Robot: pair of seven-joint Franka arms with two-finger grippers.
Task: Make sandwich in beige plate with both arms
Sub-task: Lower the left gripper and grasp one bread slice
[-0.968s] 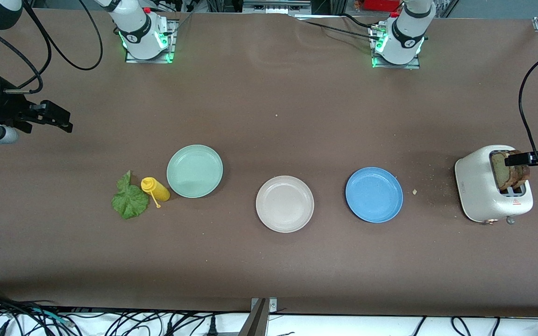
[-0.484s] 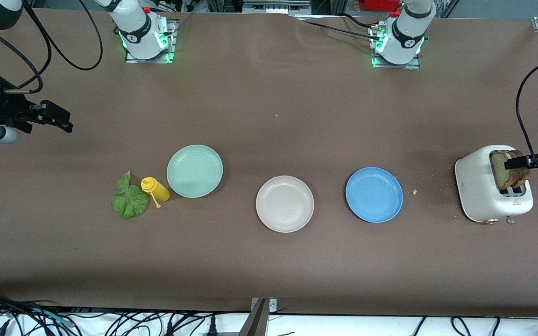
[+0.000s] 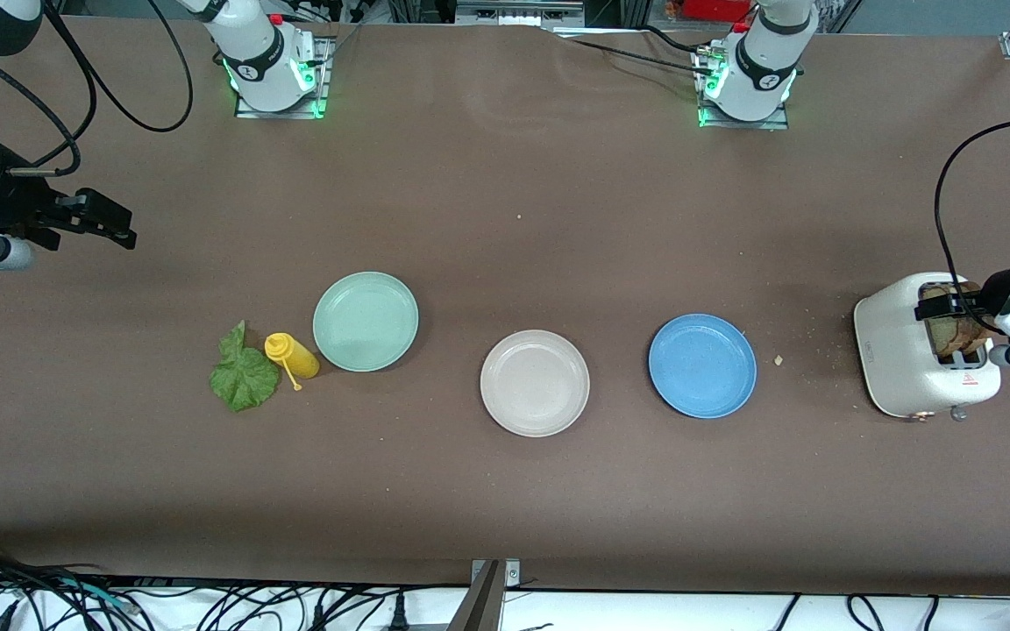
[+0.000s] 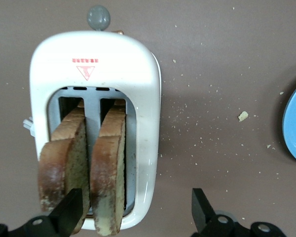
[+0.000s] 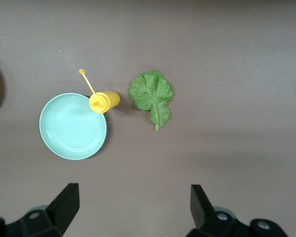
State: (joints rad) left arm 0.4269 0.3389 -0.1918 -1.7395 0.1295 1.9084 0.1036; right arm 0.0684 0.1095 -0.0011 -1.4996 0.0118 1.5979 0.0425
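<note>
Toasted bread (image 4: 108,168) in toaster (image 4: 138,74); we see left gripper (image 4: 133,217) spread over it, seemingly not gripping. Right gripper (image 5: 130,210) waits, spread, above bare table (image 5: 237,49).

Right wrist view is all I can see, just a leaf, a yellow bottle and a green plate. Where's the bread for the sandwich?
Observer: Two bread slices stand in the white toaster at the left arm's end of the table.
Operator: Is an arm grabbing them?
Observer: Not yet. The left gripper is over the toaster, open, with no slice gripped.
Operator: And my arm?
Observer: The right gripper waits open above the right arm's end of the table.
Operator: Is the beige plate ready?
Observer: The beige plate lies between the green plate and a blue plate, with nothing on it.
</note>
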